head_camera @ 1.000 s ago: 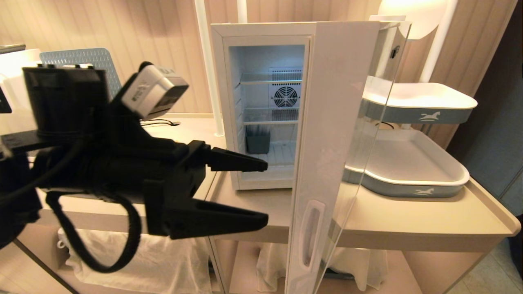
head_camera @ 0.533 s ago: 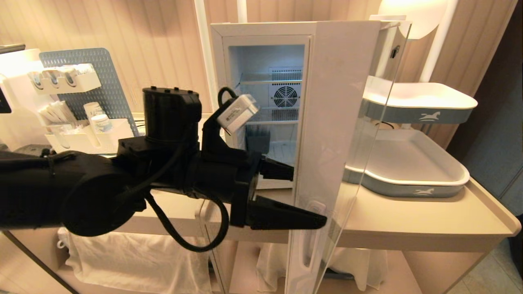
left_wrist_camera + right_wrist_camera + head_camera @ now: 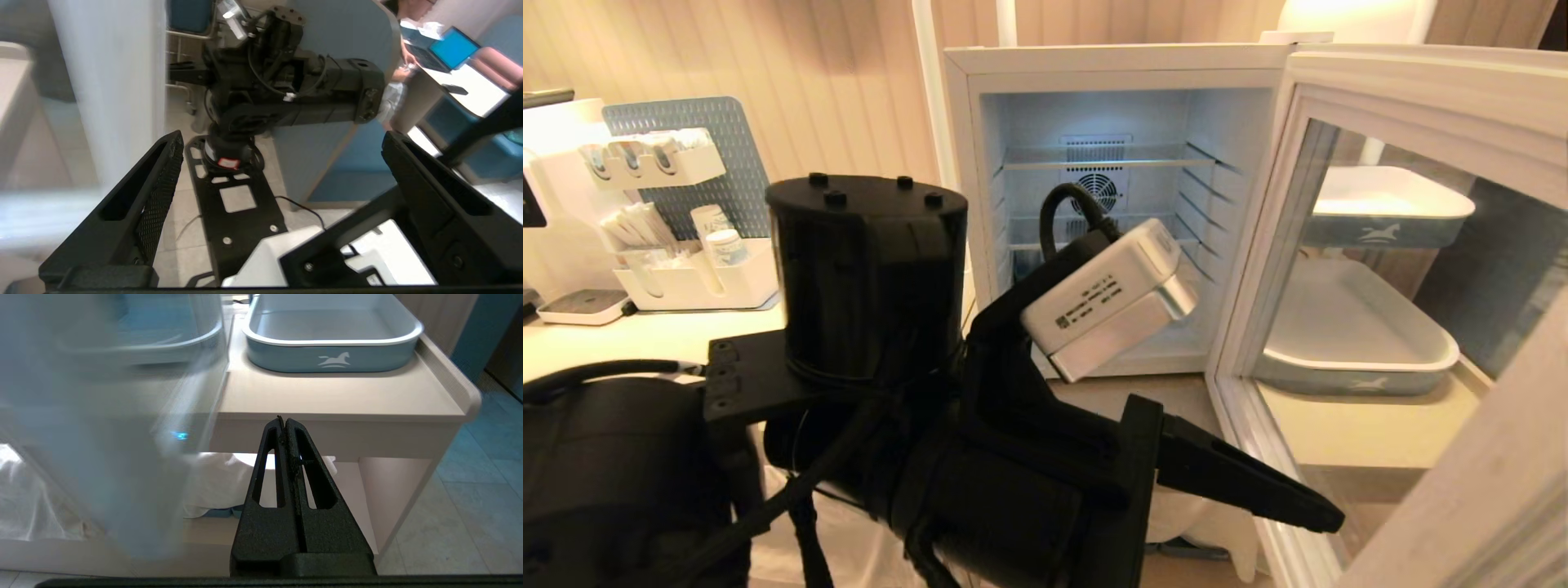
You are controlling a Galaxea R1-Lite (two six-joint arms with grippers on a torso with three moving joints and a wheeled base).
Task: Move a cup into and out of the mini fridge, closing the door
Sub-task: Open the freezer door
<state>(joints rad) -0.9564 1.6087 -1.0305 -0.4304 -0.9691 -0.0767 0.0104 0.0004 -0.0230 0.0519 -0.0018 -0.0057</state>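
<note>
The white mini fridge (image 3: 980, 204) stands on the counter with its inside lit and its clear shelves showing. Its door (image 3: 1421, 82), pale-framed with a glass window, is swung wide open to the right. The cup is hidden behind my left wrist, which fills the lower middle of the head view. One of its black fingers (image 3: 1250, 490) points at the door's lower inside edge. My left gripper (image 3: 282, 136) is open and holds nothing. Below the counter's front edge, my right gripper (image 3: 284, 420) is parked and shut.
Two blue and white trays (image 3: 1356, 359) are stacked on a stand right of the fridge, behind the open door. A white organiser (image 3: 686, 282) with cups and sachets stands at the left. A person sits at a laptop (image 3: 453, 49) behind the robot.
The door has swung from edge-on to wide open toward the right. My left arm has moved right and nearer the camera beside the door, gripper still open. The right arm kept still.
</note>
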